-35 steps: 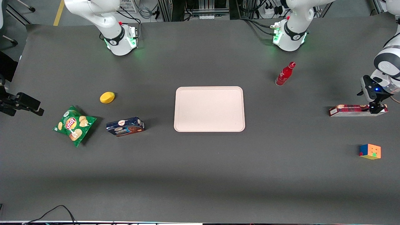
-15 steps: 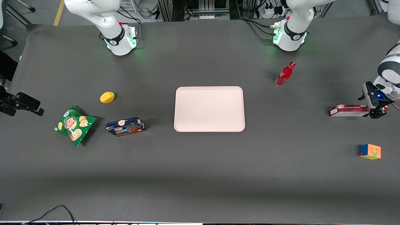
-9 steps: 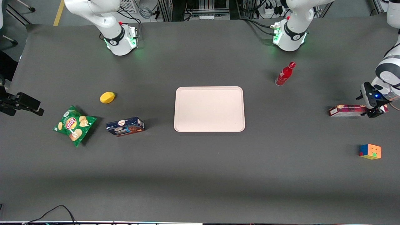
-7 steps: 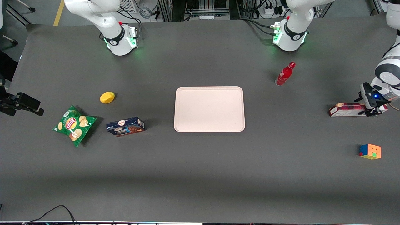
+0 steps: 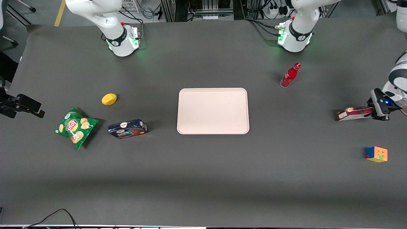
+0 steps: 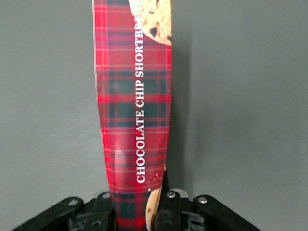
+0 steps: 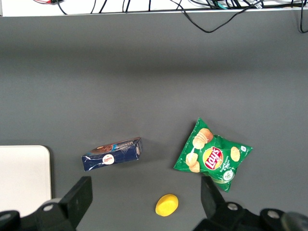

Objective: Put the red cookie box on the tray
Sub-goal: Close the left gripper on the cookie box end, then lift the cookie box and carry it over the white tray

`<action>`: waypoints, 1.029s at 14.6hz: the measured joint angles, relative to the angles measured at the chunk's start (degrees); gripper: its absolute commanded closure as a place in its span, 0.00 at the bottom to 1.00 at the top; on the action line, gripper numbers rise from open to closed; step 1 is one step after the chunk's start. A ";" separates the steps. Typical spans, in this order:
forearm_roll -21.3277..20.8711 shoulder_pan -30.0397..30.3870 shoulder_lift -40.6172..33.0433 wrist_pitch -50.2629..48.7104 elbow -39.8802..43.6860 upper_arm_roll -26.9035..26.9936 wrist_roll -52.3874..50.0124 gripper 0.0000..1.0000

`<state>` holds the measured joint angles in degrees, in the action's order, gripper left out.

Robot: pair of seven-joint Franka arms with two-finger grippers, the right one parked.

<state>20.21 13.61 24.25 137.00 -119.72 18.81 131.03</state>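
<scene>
The red cookie box [image 5: 353,113], a long slim tartan carton, lies toward the working arm's end of the table, well apart from the tray. My left gripper [image 5: 379,111] is shut on the end of the box that points away from the tray and holds that end slightly raised, so the box tilts. In the left wrist view the box [image 6: 134,106] runs straight out from between the fingers of the gripper [image 6: 139,211]. The pale pink tray [image 5: 213,110] sits at the table's middle with nothing on it; its corner also shows in the right wrist view [image 7: 24,173].
A red bottle [image 5: 290,75] stands between the tray and the box, farther from the front camera. A colour cube [image 5: 376,154] lies nearer the camera than the box. A dark blue cookie box [image 5: 127,128], a green chips bag [image 5: 74,127] and a yellow lemon-like thing [image 5: 109,99] lie toward the parked arm's end.
The gripper came down onto the box's end and shut on it. That end has now risen a little, so the box tilts and looks shorter.
</scene>
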 measured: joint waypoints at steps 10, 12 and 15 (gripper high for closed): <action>-5.88 -0.87 -2.44 -22.41 24.34 -0.40 -18.89 1.00; -8.12 -1.30 -3.50 -29.69 30.77 -0.42 -22.63 1.00; -10.95 -2.27 -4.97 -35.71 37.50 -0.47 -27.62 1.00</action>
<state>9.26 11.34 19.28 101.29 -82.21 18.34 103.40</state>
